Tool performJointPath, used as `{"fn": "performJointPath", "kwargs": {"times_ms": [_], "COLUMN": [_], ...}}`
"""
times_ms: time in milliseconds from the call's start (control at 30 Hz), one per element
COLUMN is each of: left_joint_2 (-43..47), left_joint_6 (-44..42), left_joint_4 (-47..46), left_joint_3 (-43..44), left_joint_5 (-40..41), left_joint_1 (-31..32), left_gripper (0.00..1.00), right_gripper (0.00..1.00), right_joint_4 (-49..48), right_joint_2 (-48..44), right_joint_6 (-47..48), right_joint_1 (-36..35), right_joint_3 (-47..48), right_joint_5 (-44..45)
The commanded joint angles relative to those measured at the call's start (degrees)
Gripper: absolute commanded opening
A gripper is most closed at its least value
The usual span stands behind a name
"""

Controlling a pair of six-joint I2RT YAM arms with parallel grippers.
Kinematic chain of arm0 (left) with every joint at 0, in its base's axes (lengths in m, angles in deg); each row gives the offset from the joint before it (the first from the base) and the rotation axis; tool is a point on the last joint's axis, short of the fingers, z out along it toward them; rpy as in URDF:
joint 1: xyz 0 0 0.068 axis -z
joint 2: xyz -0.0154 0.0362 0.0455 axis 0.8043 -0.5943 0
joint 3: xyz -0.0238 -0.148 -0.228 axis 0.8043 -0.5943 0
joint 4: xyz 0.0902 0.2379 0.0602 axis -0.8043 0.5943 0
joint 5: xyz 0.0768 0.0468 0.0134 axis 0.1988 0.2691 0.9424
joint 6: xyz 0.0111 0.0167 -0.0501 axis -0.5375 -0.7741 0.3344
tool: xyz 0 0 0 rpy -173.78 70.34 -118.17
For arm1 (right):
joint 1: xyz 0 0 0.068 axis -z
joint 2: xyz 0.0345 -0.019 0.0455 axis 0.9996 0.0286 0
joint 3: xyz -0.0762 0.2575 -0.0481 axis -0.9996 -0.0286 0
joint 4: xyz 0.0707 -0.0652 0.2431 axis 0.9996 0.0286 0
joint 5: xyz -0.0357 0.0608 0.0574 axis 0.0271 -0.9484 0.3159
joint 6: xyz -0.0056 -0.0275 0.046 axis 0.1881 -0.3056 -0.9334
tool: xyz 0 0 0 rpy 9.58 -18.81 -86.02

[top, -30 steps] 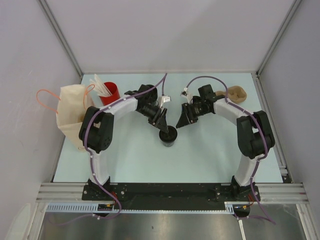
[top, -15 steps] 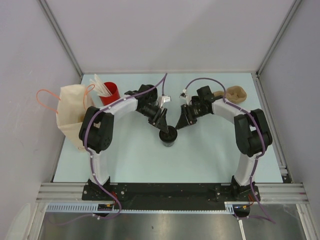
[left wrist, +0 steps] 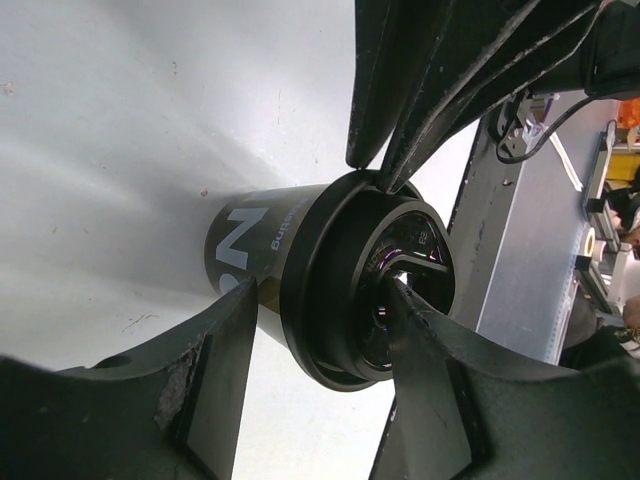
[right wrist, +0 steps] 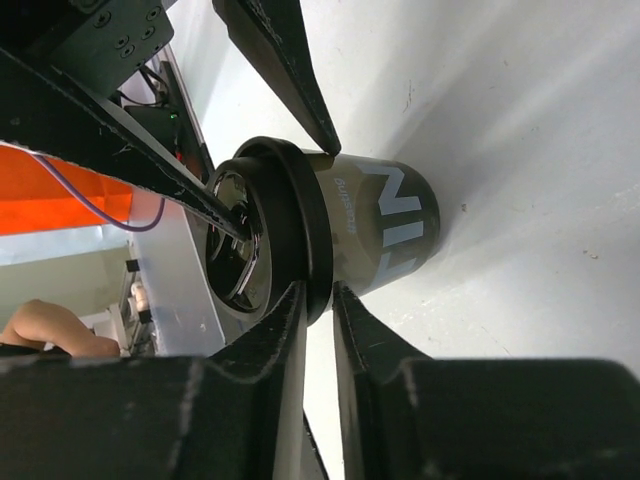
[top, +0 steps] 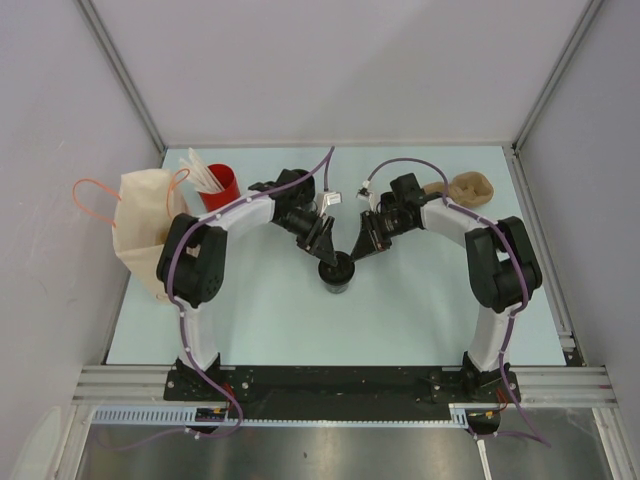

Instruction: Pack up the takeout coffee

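The cup (top: 337,272) is standing upright on the table (top: 420,310), near the middle, between the two arms. It is grey-brown, with white lettering on its wall and a black lid on top.

Both arms are reaching inward and meeting over it. The left gripper (top: 323,246) is coming down on the cup's far left side, and the right gripper (top: 357,250) on its far right side.

In the right wrist view, the right gripper's fingers (right wrist: 272,350) are lying almost together with the lid's rim running between them, one finger on the top side and one against the wall just under the rim. It is pinching the cup by that rim.

In the left wrist view, the left gripper's fingers (left wrist: 225,370) are standing much wider apart. One is beside the cup's wall below the lid and the other is lying across the lid's sunken top. The rim is sitting between them, but I cannot tell whether they are pressing on it or only straddling it.

At the far left, a red cup (top: 224,190) holding white sticks (top: 200,172) is standing just beside a beige bag (top: 140,225) with orange handles. A tan lump (top: 473,187) is lying at the far right, behind the right arm.
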Motion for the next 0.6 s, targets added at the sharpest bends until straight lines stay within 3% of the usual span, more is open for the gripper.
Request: {"fn": "performJointPath", "kwargs": {"times_ms": [0, 300, 400, 567], "left_joint_2": [-0.17, 1.23, 1.15, 1.06], "left_joint_6": [-5.15, -6.29, -6.29, -6.12], "left_joint_4": [-2.01, -2.36, -2.45, -2.98], "left_joint_3": [-2.89, -5.79, -5.97, -6.50], "left_joint_5": [12.51, 13.75, 13.75, 13.31], "left_joint_1": [0.35, 0.35, 0.35, 0.35], "left_gripper": [0.57, 0.57, 0.57, 0.57], "right_gripper": [0.18, 0.17, 0.26, 0.50], "right_joint_4": [-0.81, 0.86, 1.48, 1.74], "right_joint_2": [2.67, 3.29, 1.45, -2.86], "right_joint_6": [0.46, 2.47, 3.70, 5.90], "right_joint_1": [-1.15, -3.52, -3.88, -3.53], "right_joint_3": [-0.13, 0.13, 1.10, 1.54], "right_joint_5": [10.43, 18.26, 18.97, 19.94]}}
